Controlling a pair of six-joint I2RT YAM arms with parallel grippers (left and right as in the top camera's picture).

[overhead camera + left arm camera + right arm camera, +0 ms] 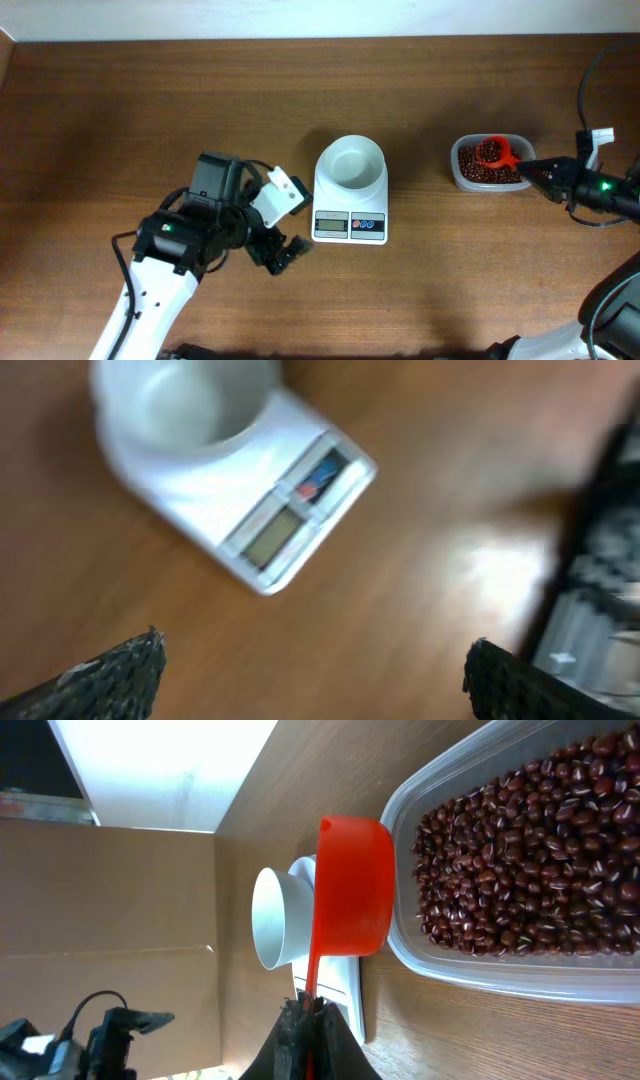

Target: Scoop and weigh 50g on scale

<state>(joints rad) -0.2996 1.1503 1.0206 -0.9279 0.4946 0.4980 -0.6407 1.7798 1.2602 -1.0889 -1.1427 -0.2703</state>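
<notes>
The white scale [350, 205] stands mid-table, its round bowl [350, 163] empty and its display facing the front edge. It also fills the upper left of the left wrist view [250, 480], blurred. My left gripper [285, 252] hovers open just left of the scale, with nothing between its fingertips [120, 670]. My right gripper [535, 172] is shut on the thin handle of a red scoop [492, 152]. The scoop's cup [352, 885] hangs over the left end of the clear tub of red beans [530, 860]. From overhead, dark beans seem to lie in the cup.
The bean tub [487, 175] sits right of the scale with a gap of bare wood between them. A dark cable [590, 70] loops near the right edge. The white wall runs along the table's far side.
</notes>
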